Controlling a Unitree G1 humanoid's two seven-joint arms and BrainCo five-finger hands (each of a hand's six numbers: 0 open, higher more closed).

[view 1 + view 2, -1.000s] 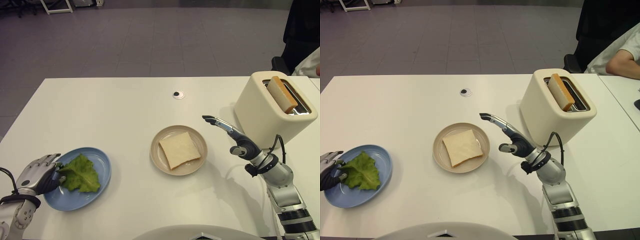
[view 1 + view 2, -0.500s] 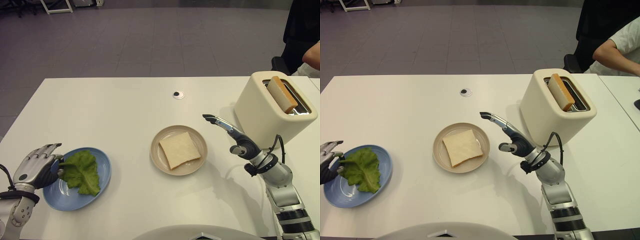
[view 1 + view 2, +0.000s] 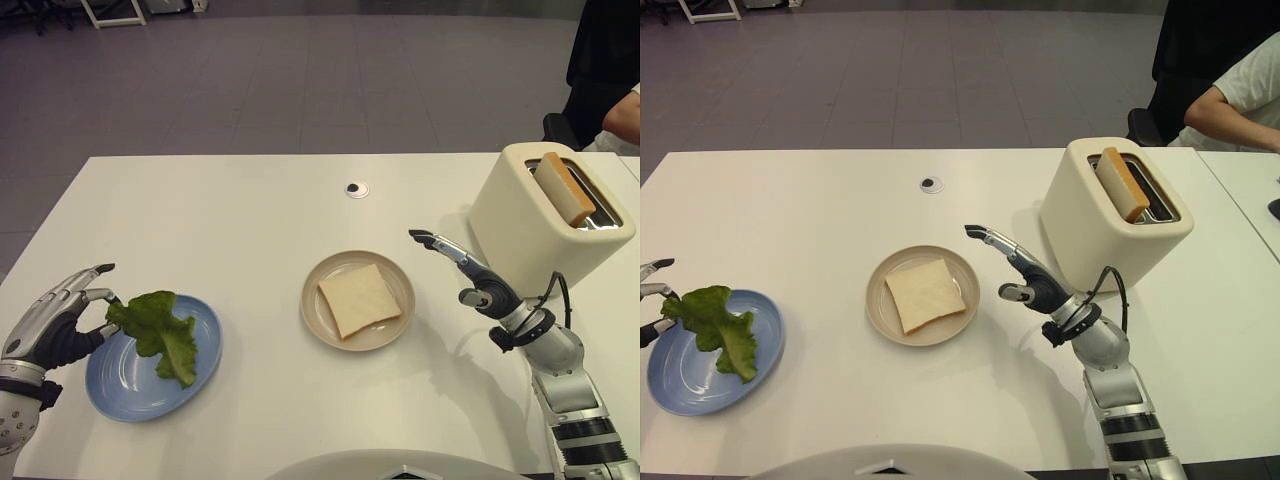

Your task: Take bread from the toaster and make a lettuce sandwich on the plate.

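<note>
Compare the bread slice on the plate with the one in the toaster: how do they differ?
The plate slice lies flat on the beige plate, fully exposed; the toaster slice stands on edge, partly sunk in the slot of the toaster. The plate slice looks pale white; the toaster slice looks tan-brown. Both are squarish bread slices.

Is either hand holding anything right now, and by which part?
The left hand pinches the lettuce leaf by its left edge, over the blue plate. The right hand holds nothing, its fingers extended, beside the toaster.
</note>
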